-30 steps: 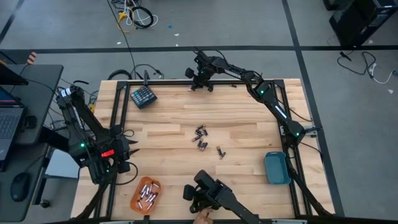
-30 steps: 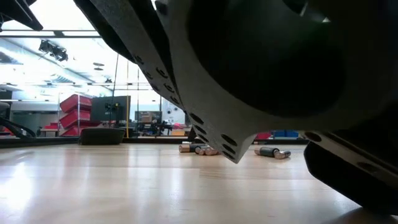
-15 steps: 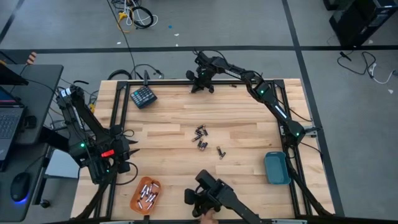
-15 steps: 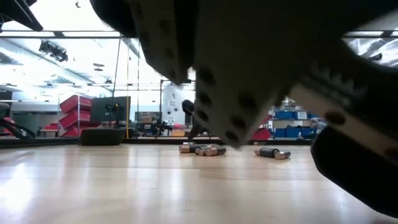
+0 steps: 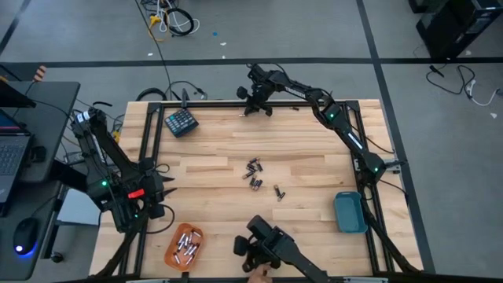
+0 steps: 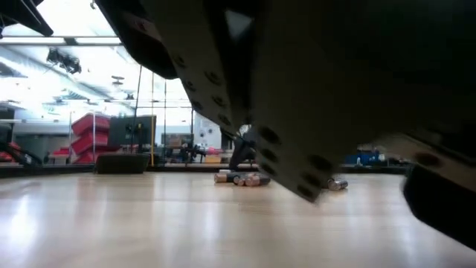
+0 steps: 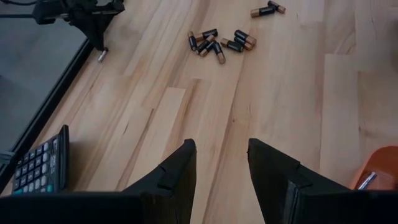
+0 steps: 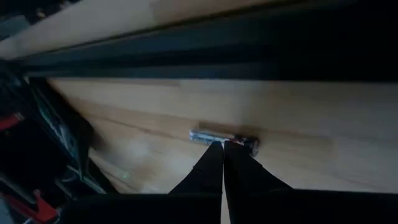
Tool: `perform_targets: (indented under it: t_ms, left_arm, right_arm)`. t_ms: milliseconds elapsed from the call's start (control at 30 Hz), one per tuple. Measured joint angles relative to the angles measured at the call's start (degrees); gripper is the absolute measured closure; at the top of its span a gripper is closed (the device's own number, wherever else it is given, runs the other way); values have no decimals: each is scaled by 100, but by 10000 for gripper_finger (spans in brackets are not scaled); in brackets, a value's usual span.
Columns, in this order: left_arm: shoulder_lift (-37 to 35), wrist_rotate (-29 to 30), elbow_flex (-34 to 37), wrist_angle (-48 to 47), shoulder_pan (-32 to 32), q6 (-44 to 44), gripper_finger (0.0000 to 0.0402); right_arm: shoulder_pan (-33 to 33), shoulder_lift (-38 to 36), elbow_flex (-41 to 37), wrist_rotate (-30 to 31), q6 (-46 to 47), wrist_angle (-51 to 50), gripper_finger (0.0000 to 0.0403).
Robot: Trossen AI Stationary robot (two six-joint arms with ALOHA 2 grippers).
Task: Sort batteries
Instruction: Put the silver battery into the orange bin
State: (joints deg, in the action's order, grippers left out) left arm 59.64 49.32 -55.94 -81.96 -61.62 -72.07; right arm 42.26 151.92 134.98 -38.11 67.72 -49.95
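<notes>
A cluster of small dark batteries [image 5: 253, 174] lies mid-table, with two more [image 5: 278, 191] just to its right; the left wrist view shows the cluster [image 7: 217, 42] too. One silvery battery [image 8: 208, 136] lies alone by the far frame rail. My right gripper [image 8: 222, 144] is shut, its tips at this battery; it also shows at the far edge [image 5: 253, 110]. My left gripper [image 7: 221, 155] hangs open above the table's left side [image 5: 157, 187], nothing between its fingers. An orange tray [image 5: 183, 245] holds several batteries. A blue tray [image 5: 350, 212] sits at the right. My right gripper's shut fingertips [image 8: 214, 152] meet the lone battery at the middle of its long side [image 8: 231, 140]. The fingers slant down and lie across the battery. The battery lies flat on the wood next to the frame rail.
A dark teal calculator [image 5: 181, 122] lies at the far left corner. A dark jointed device [image 5: 263, 244] stands at the near edge and blocks much of the low view [image 6: 312, 89]. Black frame rails run along the table's edges [image 5: 212, 103].
The dark device close in front of the low camera has shifted across that view. Both arms have kept their places.
</notes>
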Motion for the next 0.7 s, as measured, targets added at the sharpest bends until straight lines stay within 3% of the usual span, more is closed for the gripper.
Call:
perform_targets:
  t_ms: [233, 367, 433, 700]
  left_arm:
    - [0, 7, -2, 36, 0, 0, 259]
    - [-2, -55, -2, 18, -1, 0, 259]
    - [-2, -55, -2, 14, 1, 0, 259]
    - [-2, 63, -2, -6, 1, 1, 259]
  right_arm:
    - [-7, -13, 0, -178, -453, -198, 402]
    - [73, -28, 0, -1507, -638, -416, 399]
    - [63, -113, -2, -1788, -820, -612, 398]
    - [129, -251, -7, 417, -314, -501, 402]
